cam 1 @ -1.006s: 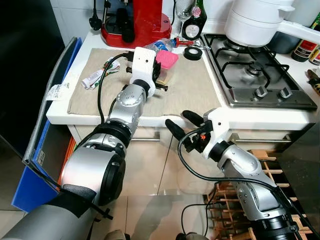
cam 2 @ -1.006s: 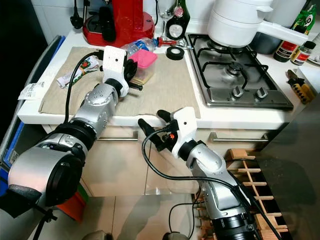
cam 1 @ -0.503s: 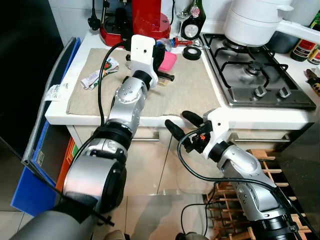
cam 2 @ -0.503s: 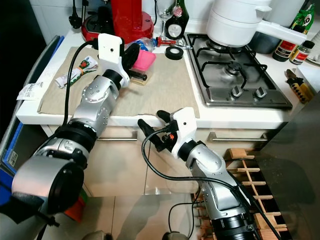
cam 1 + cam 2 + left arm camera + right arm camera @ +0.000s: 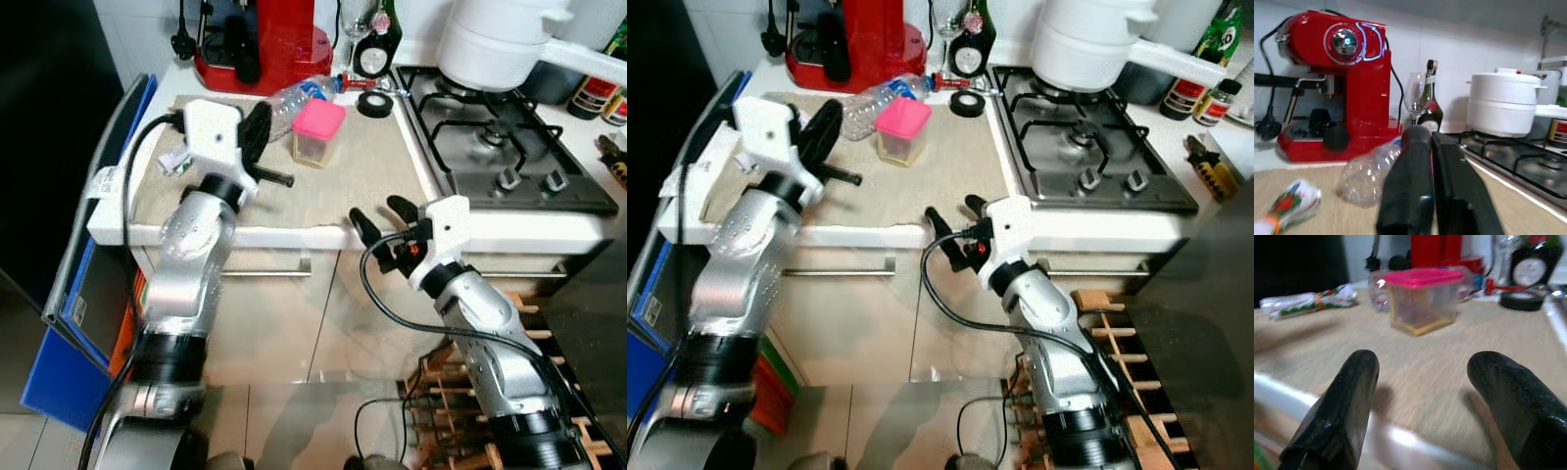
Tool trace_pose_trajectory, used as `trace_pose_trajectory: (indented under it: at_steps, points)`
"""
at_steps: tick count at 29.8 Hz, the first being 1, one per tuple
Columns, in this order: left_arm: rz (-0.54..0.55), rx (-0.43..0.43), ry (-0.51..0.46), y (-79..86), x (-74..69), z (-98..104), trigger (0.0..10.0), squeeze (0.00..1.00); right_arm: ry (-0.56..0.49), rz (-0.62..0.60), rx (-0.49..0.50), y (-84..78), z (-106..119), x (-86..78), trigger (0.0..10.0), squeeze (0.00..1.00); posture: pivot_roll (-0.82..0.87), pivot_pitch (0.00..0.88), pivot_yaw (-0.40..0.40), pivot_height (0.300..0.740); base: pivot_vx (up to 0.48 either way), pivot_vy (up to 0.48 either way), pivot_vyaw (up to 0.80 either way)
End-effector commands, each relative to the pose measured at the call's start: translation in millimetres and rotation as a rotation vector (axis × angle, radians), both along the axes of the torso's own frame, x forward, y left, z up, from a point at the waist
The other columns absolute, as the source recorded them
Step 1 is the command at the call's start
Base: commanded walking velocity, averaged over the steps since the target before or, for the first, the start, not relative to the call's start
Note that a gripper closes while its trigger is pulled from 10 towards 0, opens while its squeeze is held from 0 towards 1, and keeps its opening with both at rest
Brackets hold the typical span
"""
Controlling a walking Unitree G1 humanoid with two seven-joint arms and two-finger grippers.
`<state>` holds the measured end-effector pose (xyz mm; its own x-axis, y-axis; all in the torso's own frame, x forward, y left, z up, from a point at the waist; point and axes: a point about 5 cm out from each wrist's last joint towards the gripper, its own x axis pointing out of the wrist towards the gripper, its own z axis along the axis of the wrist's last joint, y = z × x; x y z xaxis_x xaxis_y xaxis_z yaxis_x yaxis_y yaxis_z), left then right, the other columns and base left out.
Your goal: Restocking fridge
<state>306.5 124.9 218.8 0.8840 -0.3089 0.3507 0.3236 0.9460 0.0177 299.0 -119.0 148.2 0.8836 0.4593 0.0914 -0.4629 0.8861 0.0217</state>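
Note:
A small clear container with a pink lid (image 5: 318, 132) stands upright on the beige cloth (image 5: 362, 166) on the counter. A crushed clear plastic bottle (image 5: 294, 96) lies just behind it. My left gripper (image 5: 261, 116) hovers over the cloth to the left of the container, apart from it. In the left wrist view its fingers (image 5: 1410, 191) are pressed together with nothing between them. My right gripper (image 5: 380, 217) is at the counter's front edge, open and empty. It points at the container (image 5: 1425, 298) from a short way off.
A red coffee machine (image 5: 260, 44) stands at the back, with a wine glass and a dark bottle (image 5: 375, 49) beside it. A roll of black tape (image 5: 377, 103) and a tube packet (image 5: 1288, 203) lie on the counter. The gas hob (image 5: 505, 147) carries a white pot (image 5: 495, 44). A wooden wine rack (image 5: 534, 333) stands low on the right.
My left gripper has drawn back to the left, away from the pink-lidded container, which now stands free. My right gripper has shifted slightly at the counter's front edge.

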Motion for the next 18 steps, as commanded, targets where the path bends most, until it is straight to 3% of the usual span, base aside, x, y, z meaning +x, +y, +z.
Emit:
trace_pose_trajectory:
  at_steps: [1, 3, 5, 8, 18]
  points:
    - [-0.005, 0.005, 0.008, -4.6, -4.9, -1, 10.0, 1.0, -0.019, -0.033, -0.009, -4.4, 1, 2.7, 10.0, 0.0, 0.01, 0.003, -0.039, 0.74, 0.0, 0.0, 0.0]
    - [0.011, 0.04, 0.035, -5.7, -9.7, -10, 10.0, 1.0, -0.03, -0.057, -0.007, -6.4, 1, 4.0, 10.0, 0.0, 0.01, 0.0, -0.038, 0.74, 0.0, 0.0, 0.0]
    - [0.031, 0.004, 0.115, -5.0, -11.8, -25, 10.0, 1.0, -0.039, -0.085, -0.005, -8.9, 1, 5.8, 10.0, 0.0, 0.0, 0.0, -0.036, 0.74, 0.0, 0.0, 0.0]
    - [0.05, 0.029, 0.154, -3.4, -12.8, -36, 10.0, 1.0, -0.045, -0.101, -0.003, -11.0, 1, 7.1, 10.0, 0.0, 0.0, 0.0, -0.033, 0.74, 0.0, 0.0, 0.0]
    - [0.109, 0.083, 0.215, 1.6, -13.1, -51, 10.0, 1.0, -0.064, -0.136, -0.001, -14.9, 0, 7.5, 10.0, 0.0, -0.02, 0.0, -0.031, 0.74, 0.0, 0.0, 0.0]
